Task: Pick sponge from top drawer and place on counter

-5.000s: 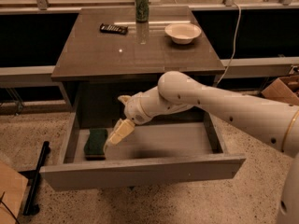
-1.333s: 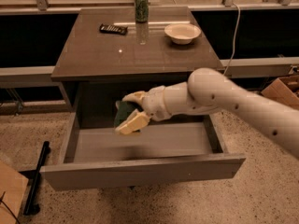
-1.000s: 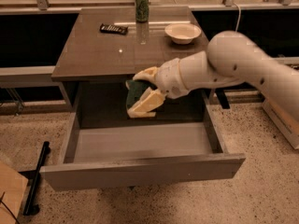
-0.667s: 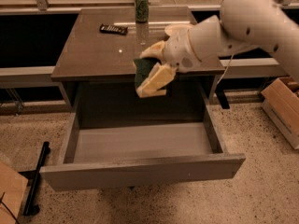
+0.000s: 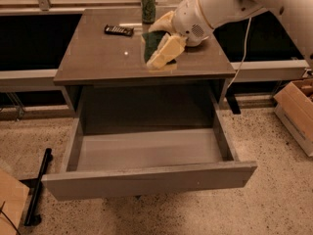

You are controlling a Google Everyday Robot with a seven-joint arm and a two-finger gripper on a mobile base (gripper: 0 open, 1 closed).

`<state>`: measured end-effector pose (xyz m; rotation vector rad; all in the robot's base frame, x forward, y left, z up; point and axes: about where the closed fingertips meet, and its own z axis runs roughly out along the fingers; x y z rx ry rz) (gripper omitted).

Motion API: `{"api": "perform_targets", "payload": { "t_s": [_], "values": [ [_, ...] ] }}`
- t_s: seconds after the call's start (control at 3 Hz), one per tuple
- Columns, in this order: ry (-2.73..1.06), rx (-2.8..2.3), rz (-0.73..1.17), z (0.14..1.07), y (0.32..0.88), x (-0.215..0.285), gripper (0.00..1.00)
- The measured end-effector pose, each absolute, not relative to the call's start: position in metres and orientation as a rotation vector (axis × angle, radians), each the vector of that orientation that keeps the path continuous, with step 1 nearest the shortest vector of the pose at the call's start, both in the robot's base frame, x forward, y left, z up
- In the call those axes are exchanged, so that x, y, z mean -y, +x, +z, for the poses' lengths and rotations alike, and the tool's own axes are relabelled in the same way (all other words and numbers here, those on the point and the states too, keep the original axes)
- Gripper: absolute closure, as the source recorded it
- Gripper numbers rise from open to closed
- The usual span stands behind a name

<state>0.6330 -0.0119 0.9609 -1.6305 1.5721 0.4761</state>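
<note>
Camera view | tool (image 5: 160,39) clamped on the sponge (image 5: 151,42), held low over the bench (image 5: 98,58), right of its middle | top drawer (image 5: 146,179) stands open below, sponge out of it | judged: pick done; setting down and letting go remain.

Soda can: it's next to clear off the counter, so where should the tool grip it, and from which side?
Probably grip the soda can across its mid-body, coming from the front: it stands upright at the counter's back edge. The tool, holding the sponge just in front of it, must release first.
</note>
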Motion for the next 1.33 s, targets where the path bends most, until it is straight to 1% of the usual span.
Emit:
{"api": "perform_targets", "payload": {
  "t_s": [0.33, 0.67, 1.0, 1.33],
  "values": [
    [-1.62, -1.622, 0.456, 0.95, 0.636, 0.012, 1.0],
    [-1.491, -1.735, 0.341, 0.939, 0.661, 0.029, 1.0],
    [-1.319, -1.745, 0.255, 0.944, 0.703, 0.04, 1.0],
    [-1.189, -1.731, 0.233, 0.947, 0.747, 0.039, 1.0]
  ]
}}
